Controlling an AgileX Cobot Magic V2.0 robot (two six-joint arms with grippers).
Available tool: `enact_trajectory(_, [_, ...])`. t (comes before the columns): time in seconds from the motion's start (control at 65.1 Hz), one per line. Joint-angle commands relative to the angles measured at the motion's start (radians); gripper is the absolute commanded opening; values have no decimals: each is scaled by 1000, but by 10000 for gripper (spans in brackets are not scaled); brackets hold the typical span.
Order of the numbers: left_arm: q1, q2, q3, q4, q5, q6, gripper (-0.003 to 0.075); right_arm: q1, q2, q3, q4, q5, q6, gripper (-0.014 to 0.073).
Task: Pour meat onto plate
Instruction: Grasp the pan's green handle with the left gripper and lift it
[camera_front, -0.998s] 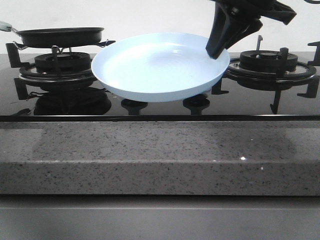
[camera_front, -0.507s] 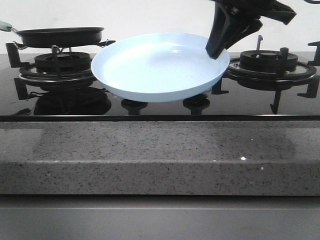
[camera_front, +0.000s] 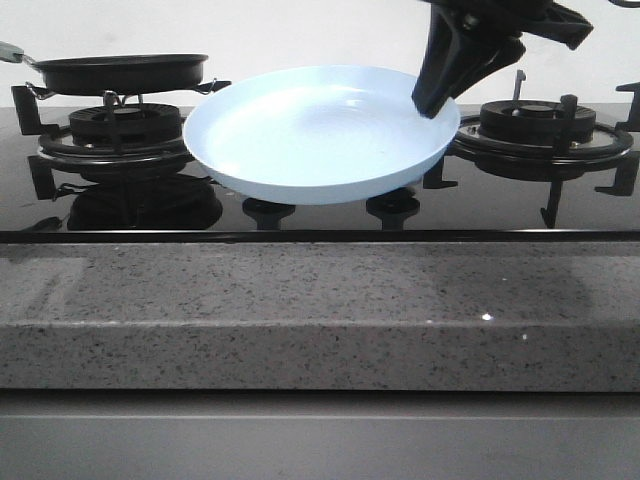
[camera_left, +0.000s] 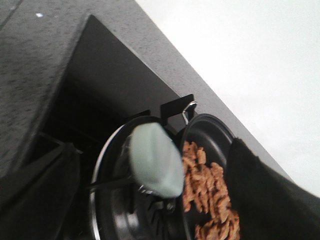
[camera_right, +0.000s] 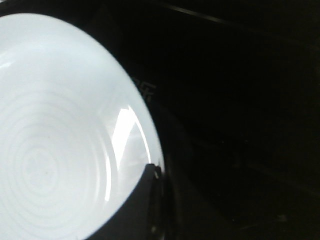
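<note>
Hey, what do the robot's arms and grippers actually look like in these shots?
The right gripper is matte black, with long angular fingers tapering to narrow tips below a bulkier black wrist. The left gripper's fingers appear only as dark, blurred black slabs. No cables or markings are visible.

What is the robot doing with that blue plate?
The right gripper is holding the plate by its rim, lifted above the stove between the burners. The plate is empty. The meat is in the black pan, which sits on the left burner. The left gripper is close to the pan's pale handle, but it is open and not gripping it. Nothing has been poured yet.
</note>
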Motion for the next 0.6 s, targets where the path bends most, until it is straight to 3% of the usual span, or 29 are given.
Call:
enact_trajectory(0.0, [-22,-21,-68,-70,11,6,588,0,-54,-27,25,-37,-6,-69])
enact_trajectory(0.323, [-55,59,-124,-122,35,6,569,0,-54,-27,25,-28,-6,-69])
enact_trajectory(0.584, [-55,65,-124,-145,36,4,275,0,-54,-27,25,-24,-6,-69])
